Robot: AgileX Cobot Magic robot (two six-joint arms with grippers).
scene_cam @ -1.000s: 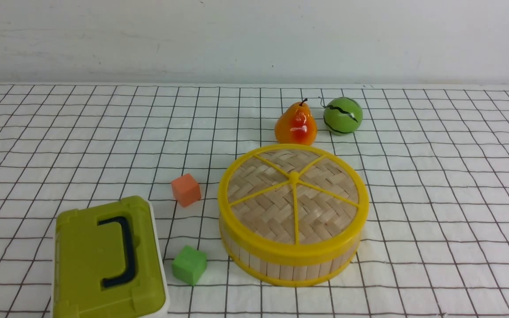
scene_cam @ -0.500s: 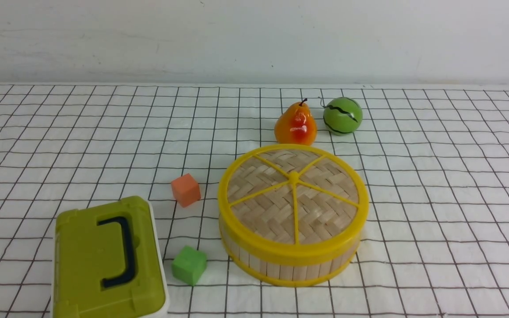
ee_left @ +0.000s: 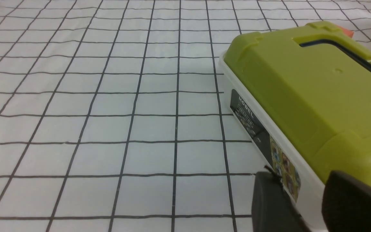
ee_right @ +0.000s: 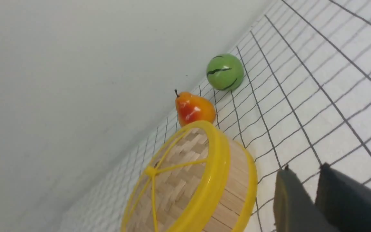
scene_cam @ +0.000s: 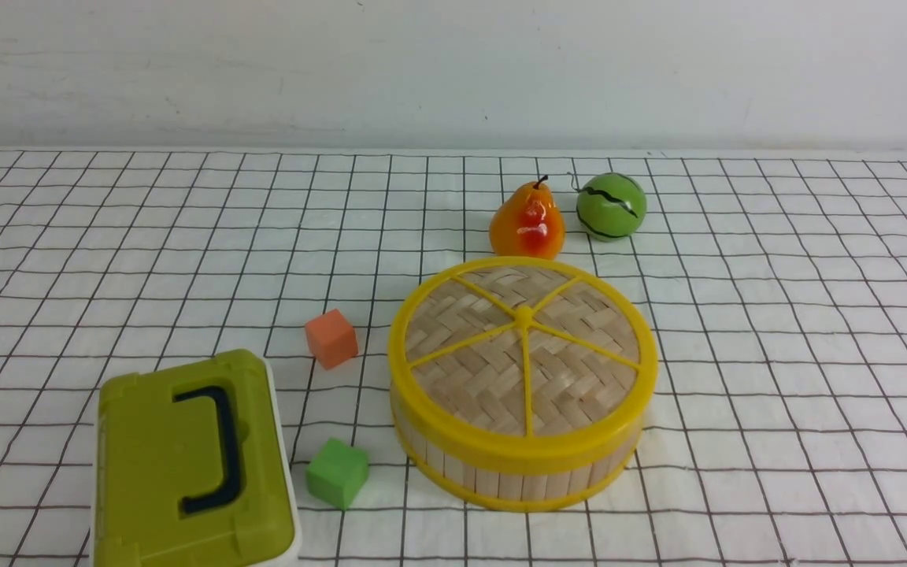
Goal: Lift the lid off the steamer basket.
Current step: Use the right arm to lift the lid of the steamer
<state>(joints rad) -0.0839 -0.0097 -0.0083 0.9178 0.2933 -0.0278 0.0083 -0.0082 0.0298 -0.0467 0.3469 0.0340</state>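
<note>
Find the lid point(scene_cam: 523, 346) seated flat and square on the steamer basket point(scene_cam: 501, 476), a little right of centre on the tabletop point(scene_cam: 776, 354), untouched. Looks like the very start: approach step, nothing gripped, lid not yet lifted. Favours, going by the right wrist view, the right claw point(ee_right: 305, 170), near the basket's side but apart from it, tips close to meeting with only a sliver of cloth between; cannot tell whether fully closed. Calls next for opening wider, coming over the yellow rim or the hub, pinching, then lifting straight up to avoid dragging the basket along. Woven tan bamboo in a herringbone pattern across the disc, matt and faintly ridged; smooth glossy yellow plastic for the rim and the five spokes meeting at the hub. Below, upright pale slats round a shallow drum, yellow bands top and bottom. Probably light, so likely to shift under a sideways nudge. Just behind the basket, a shiny orange-red pear point(scene_cam: 527, 223), and beside it a glossy green ball point(scene_cam: 611, 206) with dark stripes. To the left, an orange cube point(scene_cam: 331, 339) and a green cube point(scene_cam: 336, 472), matt and foam-like. Farther left, at the near edge, a smooth olive box point(scene_cam: 186, 465) with a dark handle; just beside it, the left claw point(ee_left: 301, 180), tips a little apart, empty.
</note>
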